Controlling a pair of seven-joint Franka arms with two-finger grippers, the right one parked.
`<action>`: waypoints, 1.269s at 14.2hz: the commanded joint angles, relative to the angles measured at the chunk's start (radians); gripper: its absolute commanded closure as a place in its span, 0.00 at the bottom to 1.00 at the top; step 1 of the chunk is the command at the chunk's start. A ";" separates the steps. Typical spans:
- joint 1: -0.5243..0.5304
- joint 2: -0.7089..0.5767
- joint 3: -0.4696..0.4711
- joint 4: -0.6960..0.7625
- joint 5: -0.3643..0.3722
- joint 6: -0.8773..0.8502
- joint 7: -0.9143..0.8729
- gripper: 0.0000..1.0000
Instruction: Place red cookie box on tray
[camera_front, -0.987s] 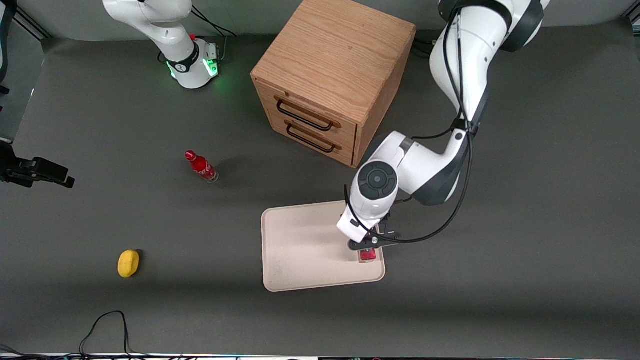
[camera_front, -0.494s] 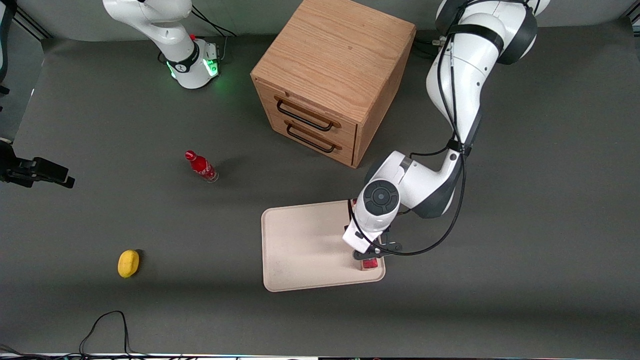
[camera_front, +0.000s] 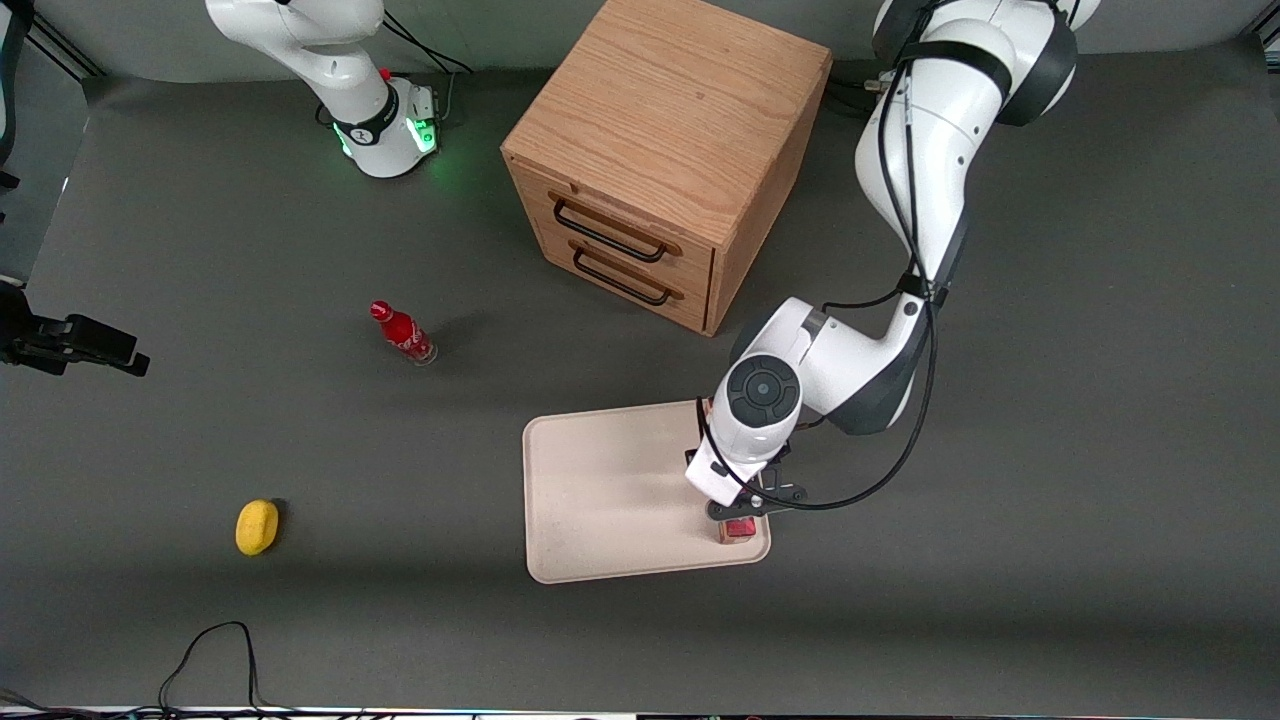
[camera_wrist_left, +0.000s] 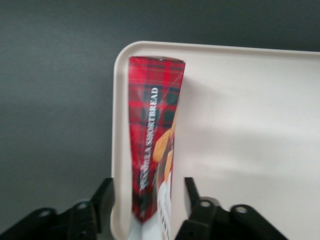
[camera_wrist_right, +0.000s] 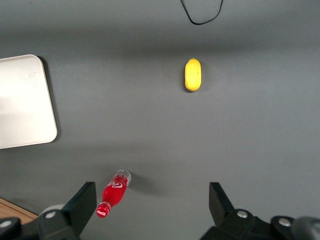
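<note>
The red cookie box (camera_wrist_left: 150, 110), dark red tartan with biscuit pictures, lies flat on the pale beige tray (camera_wrist_left: 240, 125), close to a rounded corner of its rim. From the front, only a small red patch of the box (camera_front: 740, 529) shows under the wrist, at the tray (camera_front: 600, 490) corner nearest the camera toward the working arm's end. My gripper (camera_wrist_left: 148, 182) straddles the box's middle, open. A gap shows between each black finger (camera_wrist_left: 106, 192) and the box. In the front view the gripper (camera_front: 741, 508) sits directly above the box.
A wooden two-drawer cabinet (camera_front: 660, 160) stands farther from the camera than the tray. A small red soda bottle (camera_front: 402, 333) and a yellow lemon (camera_front: 257, 526) lie toward the parked arm's end. A black cable (camera_front: 210, 650) loops at the table's near edge.
The gripper and box came down and a little nearer to the front camera over the tray's corner. In the last half second they have hardly moved.
</note>
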 joint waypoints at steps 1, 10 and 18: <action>-0.001 -0.180 -0.001 -0.021 0.004 -0.173 -0.007 0.00; 0.155 -0.579 0.002 -0.114 -0.003 -0.507 0.090 0.00; 0.462 -0.853 0.005 -0.533 -0.042 -0.357 0.539 0.00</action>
